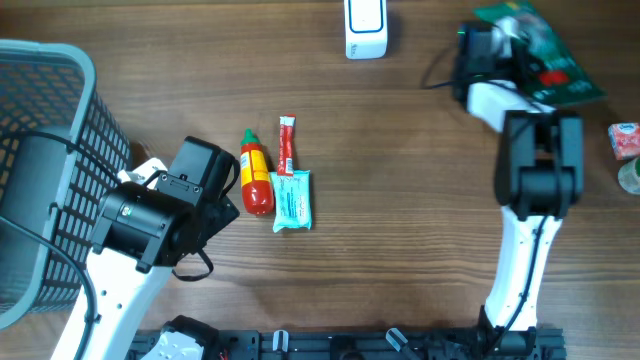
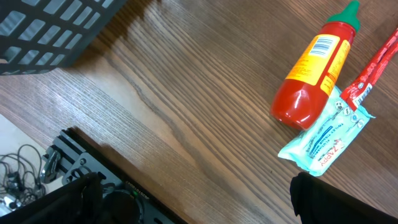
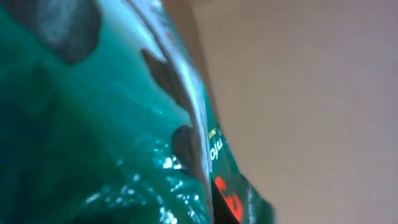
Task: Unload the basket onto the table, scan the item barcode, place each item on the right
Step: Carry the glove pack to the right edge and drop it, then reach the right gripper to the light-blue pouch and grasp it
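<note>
We are seeing two arms dressed alike. The left arm (image 1: 95, 295) is showing a white lower link, a fat black cylindrical joint and a boxy black wrist, with a thin black cable (image 1: 195, 268) looping off it. The left gripper (image 2: 196, 183) is showing matte black fingers (image 2: 329, 202). The right arm (image 1: 520, 265) is pairing white shells with a squared black joint housing.

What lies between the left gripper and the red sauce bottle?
A light blue packet lies between left gripper and sauce bottle, in the left wrist view.
</note>
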Tool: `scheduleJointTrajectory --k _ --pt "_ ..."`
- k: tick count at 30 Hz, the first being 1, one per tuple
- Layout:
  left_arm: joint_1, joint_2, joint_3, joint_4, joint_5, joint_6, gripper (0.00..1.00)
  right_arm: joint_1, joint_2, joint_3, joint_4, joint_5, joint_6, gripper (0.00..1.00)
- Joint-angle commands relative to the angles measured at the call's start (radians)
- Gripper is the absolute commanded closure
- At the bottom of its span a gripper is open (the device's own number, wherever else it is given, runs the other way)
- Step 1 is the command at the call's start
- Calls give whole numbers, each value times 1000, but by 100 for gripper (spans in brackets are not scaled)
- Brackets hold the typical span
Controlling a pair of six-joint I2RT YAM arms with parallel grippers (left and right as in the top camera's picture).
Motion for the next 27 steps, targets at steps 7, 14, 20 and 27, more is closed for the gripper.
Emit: scheduleJointTrajectory --k 7,14,20,27 --pt "-5 -11 3 1 -20 9 0 -250 11 7 -439 -451 537 96" --pt "-5 -11 3 0 -20 9 0 -398 1 191 -703 -884 694 10" --pt "-5 -11 3 0 -20 9 0 -372 -160 375 -871 -1315 791 0" --pt "-5 -11 3 0 -20 9 0 -211 -380 375 -983 -1542 851 0"
